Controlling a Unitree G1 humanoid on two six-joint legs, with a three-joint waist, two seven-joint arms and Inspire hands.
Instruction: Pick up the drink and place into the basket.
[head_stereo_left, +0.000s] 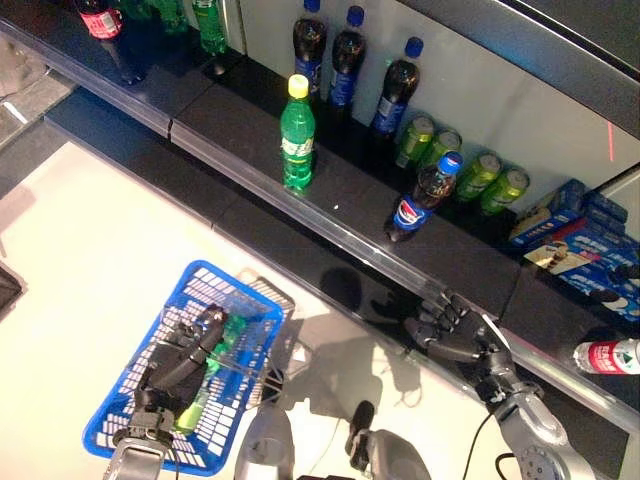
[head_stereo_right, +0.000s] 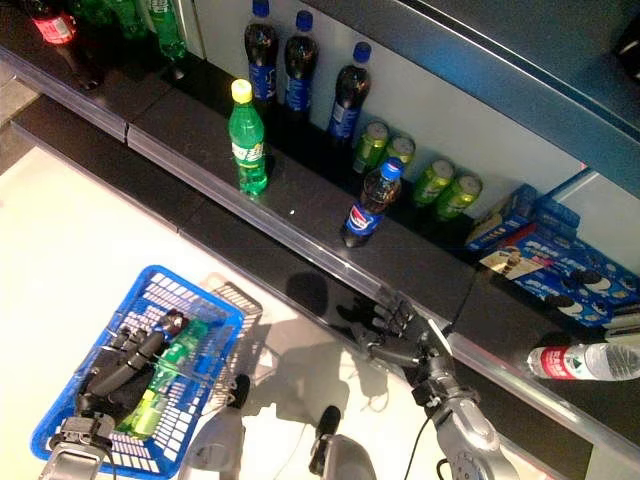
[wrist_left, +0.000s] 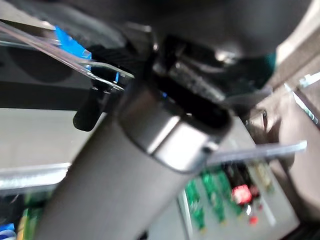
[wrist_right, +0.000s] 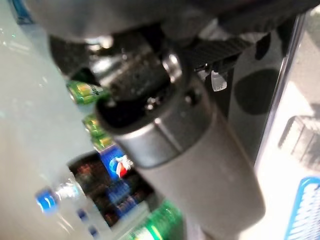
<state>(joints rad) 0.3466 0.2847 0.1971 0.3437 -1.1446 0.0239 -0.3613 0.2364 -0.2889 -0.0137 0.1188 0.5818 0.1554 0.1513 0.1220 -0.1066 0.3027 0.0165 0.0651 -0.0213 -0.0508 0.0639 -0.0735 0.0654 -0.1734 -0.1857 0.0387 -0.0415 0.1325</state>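
A blue basket (head_stereo_left: 228, 283) hangs from my left hand above the pale floor at the lower left. A green drink bottle (head_stereo_left: 208, 378) lies inside it. My left hand (head_stereo_left: 185, 350) holds the basket by its wire handles, fingers closed and not wrapped round that bottle. My right hand (head_stereo_left: 445, 330) hovers empty with relaxed, spread fingers just below the shelf's front edge (head_stereo_left: 330, 235). On the shelf above it stand a cola bottle with a blue cap (head_stereo_left: 420, 200) and, further left, a green bottle with a yellow cap (head_stereo_left: 297, 135). Both wrist views show mostly the arms themselves.
Three dark cola bottles (head_stereo_left: 345, 55) line the shelf's back, with several green cans (head_stereo_left: 470, 170) beside them. Blue boxes (head_stereo_left: 580, 235) and a lying water bottle (head_stereo_left: 610, 355) sit at the right. More bottles (head_stereo_left: 100, 18) stand at the far left.
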